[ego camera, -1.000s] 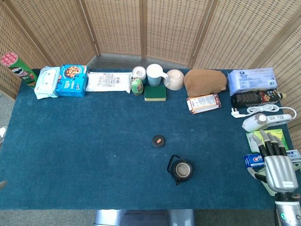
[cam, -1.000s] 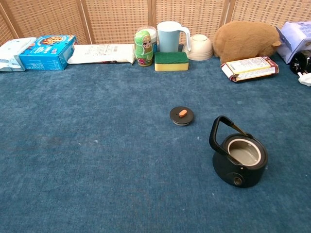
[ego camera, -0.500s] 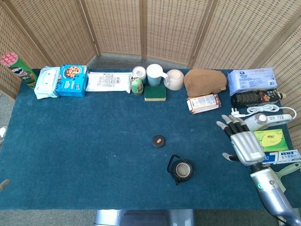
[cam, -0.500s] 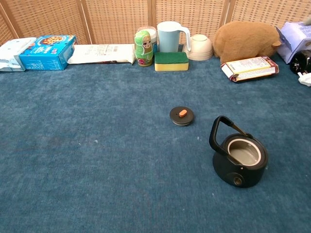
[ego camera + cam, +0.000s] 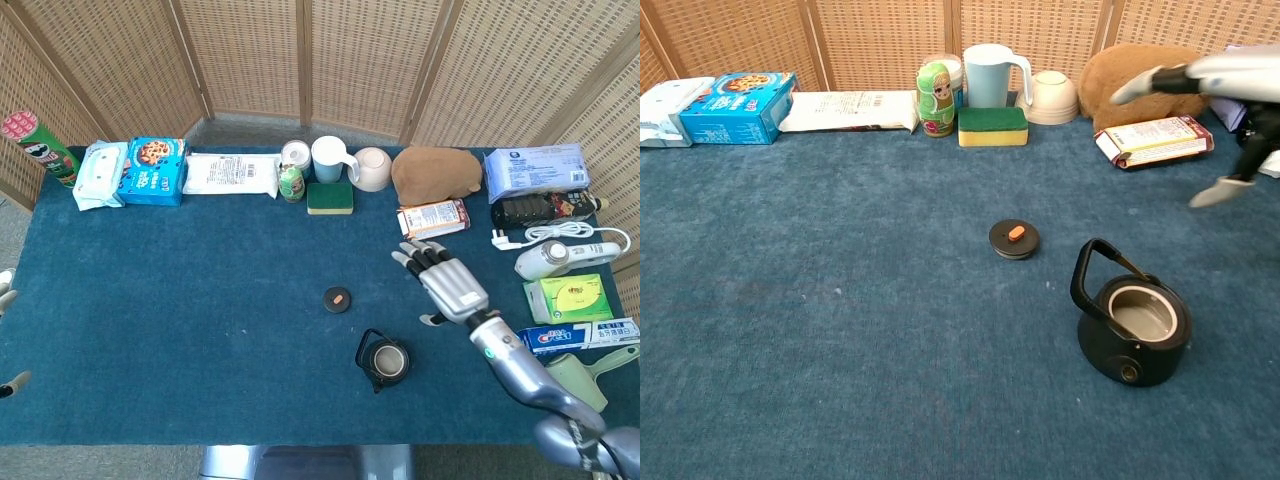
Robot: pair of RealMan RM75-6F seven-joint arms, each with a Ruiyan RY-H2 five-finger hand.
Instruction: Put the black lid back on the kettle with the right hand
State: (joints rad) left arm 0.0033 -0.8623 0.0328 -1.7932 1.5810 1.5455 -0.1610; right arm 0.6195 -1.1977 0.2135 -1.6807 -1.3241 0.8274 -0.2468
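Right hand (image 5: pixel 447 283) spread wide, holding nothing, above mid-table. Black lid (image 5: pixel 338 299) flat near table centre, kettle (image 5: pixel 383 359) just beside it toward the near edge, mouth uncovered. Best pinch the orange knob (image 5: pixel 1015 233), lift level.

black lid (image 5: pixel 1014 239) on cloth, apart from kettle (image 5: pixel 1132 328) | kettle uncovered | right hand (image 5: pixel 1220 92) above, fingers spread

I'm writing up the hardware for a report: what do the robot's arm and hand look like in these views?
The right hand is silver-grey metal with segmented fingers and pale fingertips, a humanlike shape. Behind it, the right arm is a smooth, rounded silver-grey tube with a small green light near the wrist. A dark cable shows along it. Only slivers at the head view's left edge hint at the left hand.
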